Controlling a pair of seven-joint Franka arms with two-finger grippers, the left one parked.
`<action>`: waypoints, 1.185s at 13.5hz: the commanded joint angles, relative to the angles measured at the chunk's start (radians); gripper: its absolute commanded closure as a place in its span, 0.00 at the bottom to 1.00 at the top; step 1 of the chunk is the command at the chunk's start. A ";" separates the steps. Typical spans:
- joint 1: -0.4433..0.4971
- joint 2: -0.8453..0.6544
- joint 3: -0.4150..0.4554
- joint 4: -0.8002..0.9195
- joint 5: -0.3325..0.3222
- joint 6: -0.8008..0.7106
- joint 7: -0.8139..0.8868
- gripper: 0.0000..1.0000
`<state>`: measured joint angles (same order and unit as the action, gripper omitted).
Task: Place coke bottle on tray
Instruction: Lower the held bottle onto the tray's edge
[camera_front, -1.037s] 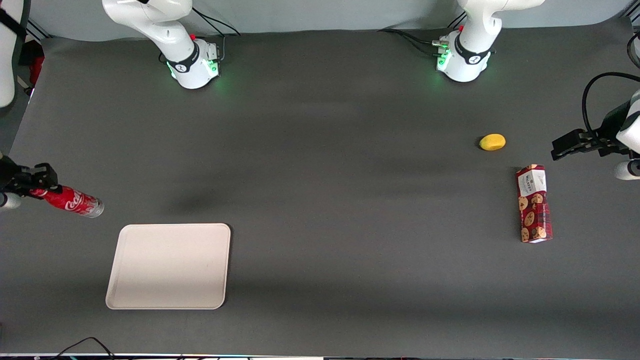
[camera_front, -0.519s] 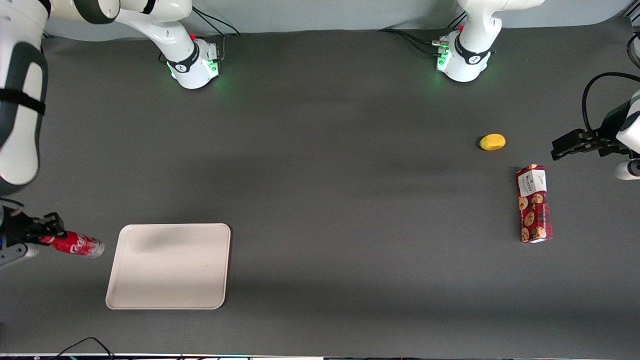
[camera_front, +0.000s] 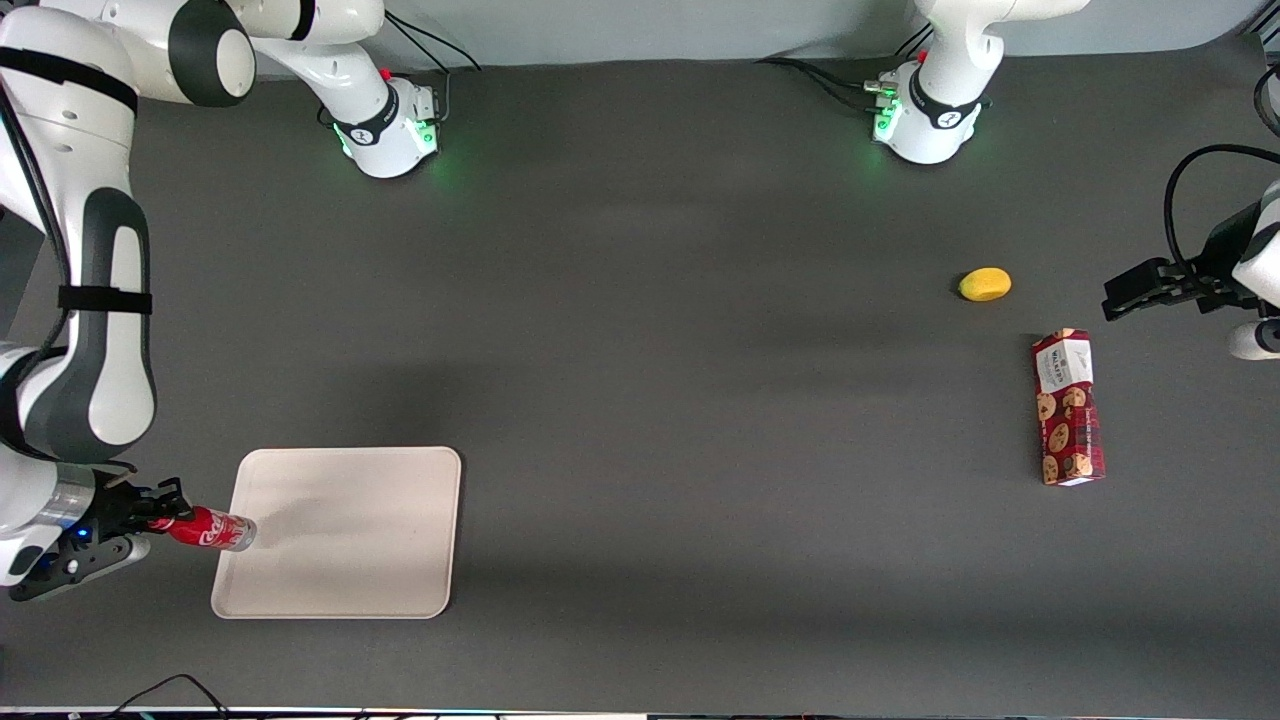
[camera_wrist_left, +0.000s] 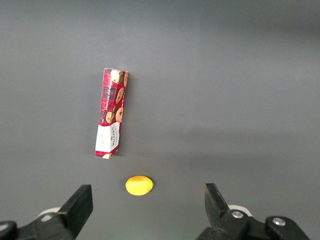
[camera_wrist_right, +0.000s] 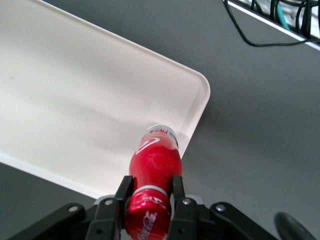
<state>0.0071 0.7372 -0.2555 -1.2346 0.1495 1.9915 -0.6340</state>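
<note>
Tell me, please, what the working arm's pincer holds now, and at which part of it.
The pincer holds the coke bottle at its neck, just below the cap, with its silvery base over the edge of the tray.

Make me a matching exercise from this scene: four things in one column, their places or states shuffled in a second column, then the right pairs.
Things:
1. coke bottle
2. tray
3. yellow fruit
4. cookie box

Places or states:
A. lying flat at the parked arm's end, nearer the front camera than the fruit
B. held at its neck by the gripper, base over the tray's rim
C. small, rounded, beside the box
D. flat on the table, nothing resting on it

Pairs: 1-B, 2-D, 3-C, 4-A
</note>
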 joint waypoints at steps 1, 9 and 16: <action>0.001 -0.007 -0.007 -0.049 0.041 0.064 -0.027 1.00; -0.003 0.007 -0.007 -0.054 0.082 0.076 -0.027 0.07; 0.049 -0.183 -0.011 -0.055 0.070 -0.116 0.193 0.00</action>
<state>0.0178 0.6507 -0.2583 -1.2582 0.2246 1.9565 -0.5447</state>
